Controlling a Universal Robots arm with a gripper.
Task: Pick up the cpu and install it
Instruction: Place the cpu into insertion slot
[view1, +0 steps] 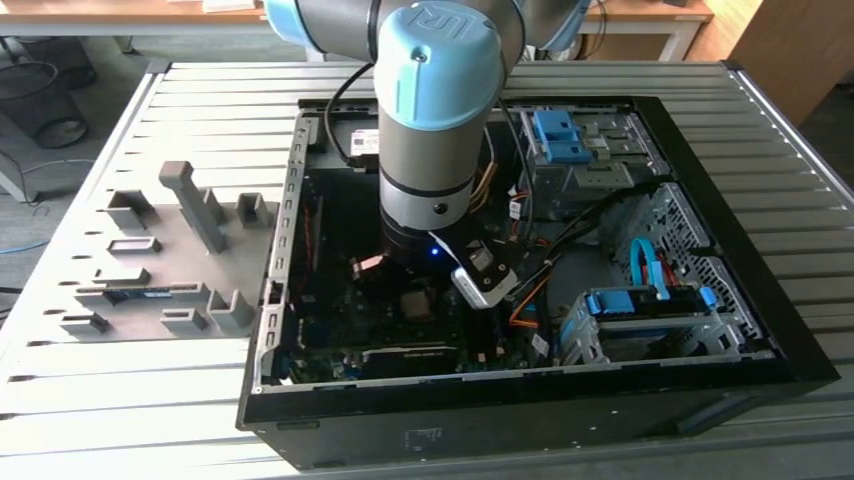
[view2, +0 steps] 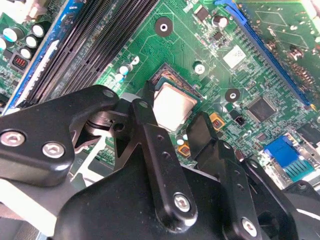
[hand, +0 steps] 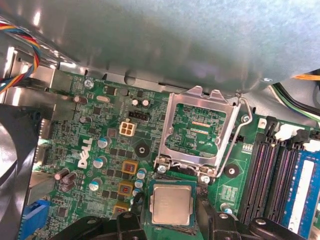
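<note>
Gripper (view2: 172, 125) fingers (view2: 200, 135) spread wide, flanking the socketed cpu (view2: 172, 105) untouched.

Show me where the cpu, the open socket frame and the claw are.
cpu (hand: 172, 203): first wrist view, middle of silver top.
socket frame (hand: 170, 127): first wrist view, one metal side.
claw (view2: 172, 130): second wrist view, between fingertips.

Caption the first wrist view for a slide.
The cpu lies in its socket between the gripper fingers, retention frame raised open.
</note>
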